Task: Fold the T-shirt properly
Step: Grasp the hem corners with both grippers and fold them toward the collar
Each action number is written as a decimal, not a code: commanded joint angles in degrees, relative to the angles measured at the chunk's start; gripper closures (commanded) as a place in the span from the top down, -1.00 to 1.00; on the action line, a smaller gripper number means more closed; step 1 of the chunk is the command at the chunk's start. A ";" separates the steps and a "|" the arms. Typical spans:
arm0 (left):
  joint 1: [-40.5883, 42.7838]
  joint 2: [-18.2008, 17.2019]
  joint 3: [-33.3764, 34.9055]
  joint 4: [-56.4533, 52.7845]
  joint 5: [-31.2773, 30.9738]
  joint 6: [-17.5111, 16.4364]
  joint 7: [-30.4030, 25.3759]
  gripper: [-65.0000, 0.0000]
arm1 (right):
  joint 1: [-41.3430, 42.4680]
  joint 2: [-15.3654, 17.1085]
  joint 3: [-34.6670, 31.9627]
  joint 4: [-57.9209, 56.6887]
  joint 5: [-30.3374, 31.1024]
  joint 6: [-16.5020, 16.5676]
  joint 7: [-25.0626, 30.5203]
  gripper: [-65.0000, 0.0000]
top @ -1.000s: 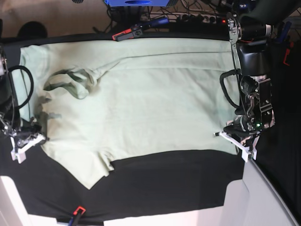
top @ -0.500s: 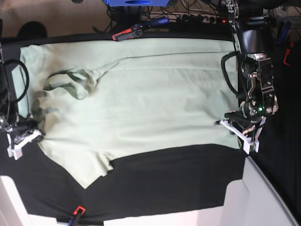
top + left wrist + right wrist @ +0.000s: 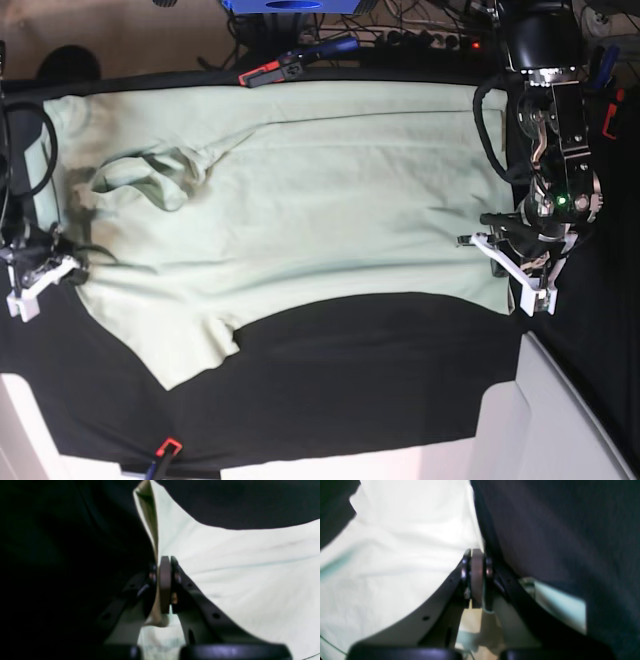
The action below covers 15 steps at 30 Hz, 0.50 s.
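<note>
Up close we see our left gripper (image 3: 165, 585) and right gripper (image 3: 477, 580) each pinched tight on the T-shirt (image 3: 300, 200) edge. Both up close and overhead we see bare black table cloth (image 3: 360, 380) along its lower edge.

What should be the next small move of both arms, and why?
Probably lift both grippers together and carry the near edge toward the far edge. The left gripper and right gripper are each shut on the T-shirt, which lies mostly flat on the black table cloth.

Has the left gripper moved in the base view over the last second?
Yes. The left gripper, shut on the T-shirt hem, has moved up the image, toward the red clamp at the table's far edge.
</note>
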 commanded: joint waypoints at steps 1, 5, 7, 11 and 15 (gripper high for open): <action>0.26 -0.60 -0.22 1.98 -0.03 0.02 -0.87 -1.00 | 0.95 1.34 0.52 1.01 0.87 0.37 0.94 -1.00; 3.16 -0.69 -0.22 4.79 -0.03 0.02 -0.87 -1.00 | -1.60 1.34 0.52 4.70 0.87 0.37 1.21 -1.00; 4.57 -0.78 -0.22 6.11 -0.03 0.02 -0.87 -1.00 | -3.19 2.14 0.61 7.96 0.87 0.28 1.29 -1.00; 7.12 -1.04 -0.22 8.22 -0.03 0.02 -0.87 -1.00 | -5.21 2.75 0.61 10.86 0.95 0.10 1.29 -1.00; 9.23 -1.13 -0.31 10.15 -0.03 0.02 -0.87 -1.00 | -7.76 2.84 3.86 12.62 0.69 0.10 1.29 -1.00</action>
